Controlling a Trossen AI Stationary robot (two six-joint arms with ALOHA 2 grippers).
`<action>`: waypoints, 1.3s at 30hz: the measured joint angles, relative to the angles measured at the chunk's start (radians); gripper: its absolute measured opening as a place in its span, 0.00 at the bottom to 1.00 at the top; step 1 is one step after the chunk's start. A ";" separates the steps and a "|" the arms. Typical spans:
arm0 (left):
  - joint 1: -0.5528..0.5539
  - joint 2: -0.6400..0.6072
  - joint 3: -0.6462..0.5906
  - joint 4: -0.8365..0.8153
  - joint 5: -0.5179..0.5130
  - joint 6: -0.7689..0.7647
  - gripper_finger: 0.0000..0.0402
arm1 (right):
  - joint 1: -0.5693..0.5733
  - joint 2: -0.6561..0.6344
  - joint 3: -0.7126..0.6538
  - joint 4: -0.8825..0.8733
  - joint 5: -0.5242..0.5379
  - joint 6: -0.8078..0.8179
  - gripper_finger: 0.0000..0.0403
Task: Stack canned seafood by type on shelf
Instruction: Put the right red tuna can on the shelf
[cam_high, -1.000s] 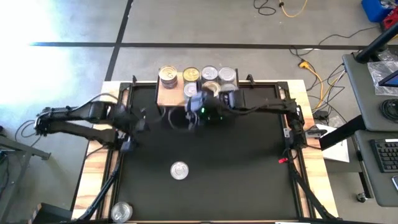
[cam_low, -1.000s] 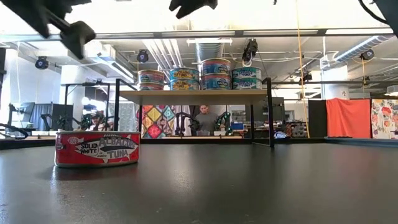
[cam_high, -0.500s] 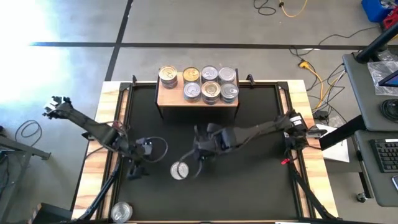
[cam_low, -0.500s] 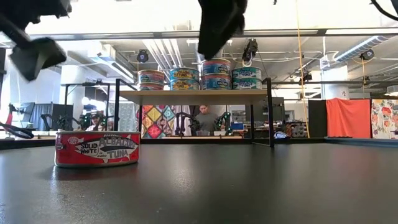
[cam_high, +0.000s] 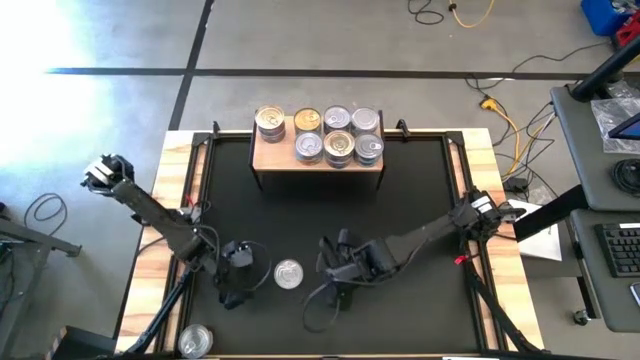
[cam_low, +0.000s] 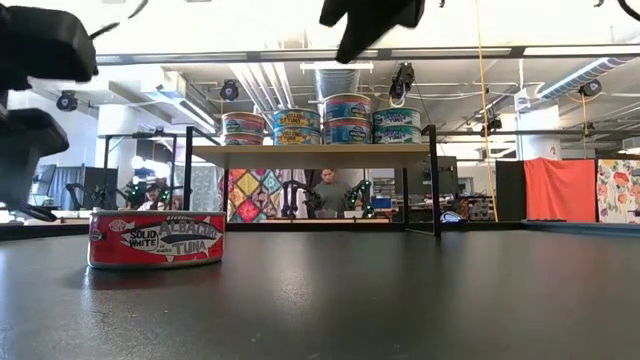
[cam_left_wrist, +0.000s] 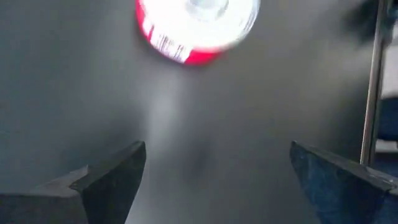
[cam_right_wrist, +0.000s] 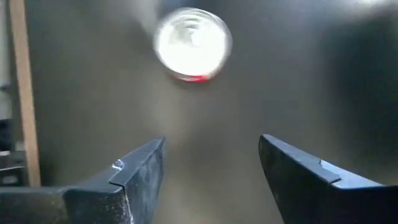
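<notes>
Both open, empty grippers, left (cam_high: 238, 283) and right (cam_high: 340, 272), have dropped lower-centre, flanking 1 tuna can (cam_high: 288, 274); pickup looks imminent.

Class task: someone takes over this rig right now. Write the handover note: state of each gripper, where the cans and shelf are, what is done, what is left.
Left gripper: jaws open, empty, just left of the red tuna can on the black table.
Right gripper: jaws open, empty, just right of that can.
Shelf at the table's far edge: seven cans seen from above, the low view shows some stacked.
One more silver-lidded can sits at the near left corner, on the black table.
Done: shelf mostly loaded.
Left: shelve the tuna can and the corner can by type.
</notes>
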 joint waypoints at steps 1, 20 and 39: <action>-0.019 0.022 0.008 0.025 -0.050 -0.019 0.95 | 0.007 -0.001 -0.003 0.022 0.001 -0.005 0.62; -0.165 0.573 0.303 0.056 -0.497 -0.232 0.95 | -0.007 0.006 -0.095 0.210 -0.030 -0.179 0.68; -0.212 0.647 0.306 -0.057 -0.601 -0.482 0.95 | -0.103 0.219 -0.103 0.315 -0.132 -0.466 0.81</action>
